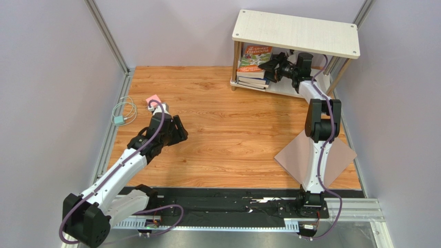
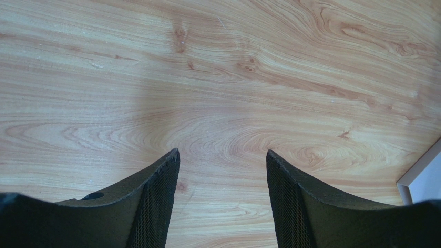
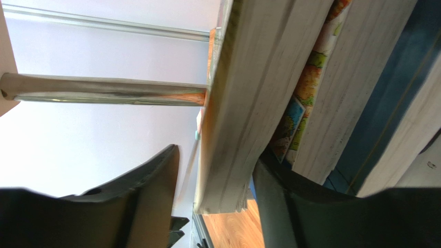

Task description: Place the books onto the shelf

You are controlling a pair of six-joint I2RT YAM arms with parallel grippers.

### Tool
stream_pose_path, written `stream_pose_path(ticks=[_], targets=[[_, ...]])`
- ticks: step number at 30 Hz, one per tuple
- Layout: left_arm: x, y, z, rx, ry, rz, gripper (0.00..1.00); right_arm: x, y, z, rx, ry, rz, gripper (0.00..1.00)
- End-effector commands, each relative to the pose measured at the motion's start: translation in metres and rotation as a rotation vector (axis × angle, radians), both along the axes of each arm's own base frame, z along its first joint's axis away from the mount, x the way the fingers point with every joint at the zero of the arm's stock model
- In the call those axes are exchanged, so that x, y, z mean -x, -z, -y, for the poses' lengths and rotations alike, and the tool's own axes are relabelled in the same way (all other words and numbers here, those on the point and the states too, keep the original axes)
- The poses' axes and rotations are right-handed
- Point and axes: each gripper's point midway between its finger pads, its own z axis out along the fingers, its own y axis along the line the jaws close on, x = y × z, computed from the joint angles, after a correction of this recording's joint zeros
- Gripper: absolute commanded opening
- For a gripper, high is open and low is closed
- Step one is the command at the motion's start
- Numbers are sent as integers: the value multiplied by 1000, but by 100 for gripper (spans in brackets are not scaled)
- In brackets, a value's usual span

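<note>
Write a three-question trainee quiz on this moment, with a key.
1. True or false: the left gripper holds a book.
2. Multiple choice: the books lie on the shelf's A) top board, B) lower tier, C) neither.
3. Fill in: the right gripper's jaws stand ___ around the nearest book.
Key: 1 false, it hangs empty over bare table; 2 B; 3 open, with a gap beside one finger.
</note>
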Motion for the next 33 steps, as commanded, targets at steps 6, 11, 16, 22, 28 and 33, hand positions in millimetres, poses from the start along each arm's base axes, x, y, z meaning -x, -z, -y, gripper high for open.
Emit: stream_pose_path(ticks=[6,11,16,22,28,33], targets=[[-2,-14,4,28,28,66,68,2,-6,10,82,63,18,73],[0,-14,4,32,32,69,67,3,-9,12,93,85,17,72],[2,-13,4,38,31,69,67,12,-16,13,119,82,20,73],[1,-17,7,49,35,68,70,45,-2,39,347,226,-92,79],[0,-18,12,34,71,28,72,99,14,54,550,268,-153,91],[4,-21,15,-25,146,-27,73,161,23,33,797,255,-107,100]])
